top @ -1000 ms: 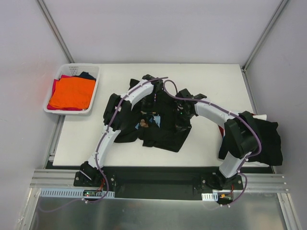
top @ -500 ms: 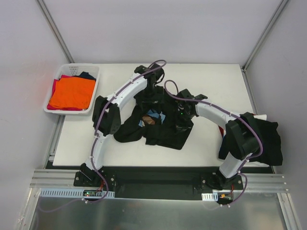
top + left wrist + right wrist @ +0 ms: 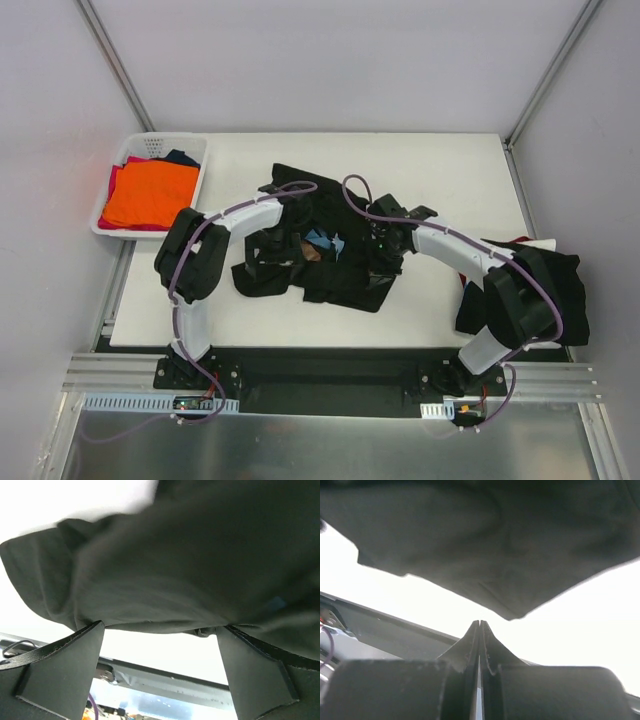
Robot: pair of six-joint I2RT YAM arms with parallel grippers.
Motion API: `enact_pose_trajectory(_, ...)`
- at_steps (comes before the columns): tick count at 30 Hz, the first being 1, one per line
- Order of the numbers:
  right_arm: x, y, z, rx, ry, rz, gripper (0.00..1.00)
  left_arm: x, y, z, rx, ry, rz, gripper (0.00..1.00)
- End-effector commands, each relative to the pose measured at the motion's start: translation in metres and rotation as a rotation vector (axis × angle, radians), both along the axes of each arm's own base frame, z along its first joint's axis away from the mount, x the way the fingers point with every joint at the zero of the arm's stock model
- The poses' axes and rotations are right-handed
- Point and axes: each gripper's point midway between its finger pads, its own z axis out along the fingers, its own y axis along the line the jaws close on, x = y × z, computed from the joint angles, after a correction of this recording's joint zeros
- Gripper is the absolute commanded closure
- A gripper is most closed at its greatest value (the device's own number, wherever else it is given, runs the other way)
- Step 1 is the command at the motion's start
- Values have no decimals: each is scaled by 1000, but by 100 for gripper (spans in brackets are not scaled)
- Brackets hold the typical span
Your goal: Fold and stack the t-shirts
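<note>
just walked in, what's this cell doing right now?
Two arms are working on a black printed t-shirt that lies crumpled mid-table, not yet folded. The left gripper is open at its edge. The right gripper is shut beside the hem, with nothing visibly pinched. An orange t-shirt tops the white basket on the left, and dark shirts lie at the table's right edge.
</note>
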Motion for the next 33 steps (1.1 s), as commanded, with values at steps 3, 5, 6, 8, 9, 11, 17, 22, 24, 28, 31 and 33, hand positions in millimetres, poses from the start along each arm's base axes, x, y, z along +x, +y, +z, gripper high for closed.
enact_pose_trajectory(3, -17, -23, 9, -49, -27, 4, 99, 32, 24, 6, 43, -125, 52, 5)
enact_pose_trajectory(5, -19, -24, 9, -52, -22, 6, 99, 38, 28, 10, 45, -142, 58, 5)
enact_pose_trajectory(6, -21, -25, 8, -52, -19, 9, 99, 42, 29, 13, 40, -154, 67, 5)
enact_pose_trajectory(8, -21, -25, 8, -50, -19, 8, 99, 49, 28, 23, 23, -184, 70, 6)
enact_pose_trajectory(9, -21, -25, 7, -53, -14, 8, 99, 52, 26, 32, 8, -206, 70, 6)
enact_pose_trajectory(11, -19, -23, 9, -48, -18, 10, 99, 57, 22, 46, -12, -234, 72, 6)
enact_pose_trajectory(17, -9, -13, 13, -34, -18, 22, 99, 66, 17, 100, -55, -306, 102, 4)
enact_pose_trajectory(22, 1, -3, 17, -15, -14, 35, 99, 87, 17, 141, -59, -411, 111, 1)
enact_pose_trajectory(24, 6, 2, 21, -1, -21, 42, 99, 99, 16, 131, -56, -389, 120, 1)
enact_pose_trajectory(28, 14, 7, 25, -6, -24, 66, 99, 122, 14, 107, -77, -366, 115, 1)
enact_pose_trajectory(31, 23, 12, 30, -3, -32, 92, 99, 142, 15, 93, -128, -363, 130, 1)
enact_pose_trajectory(33, 28, 20, 34, 24, -31, 112, 99, 155, 19, 86, -169, -354, 147, 1)
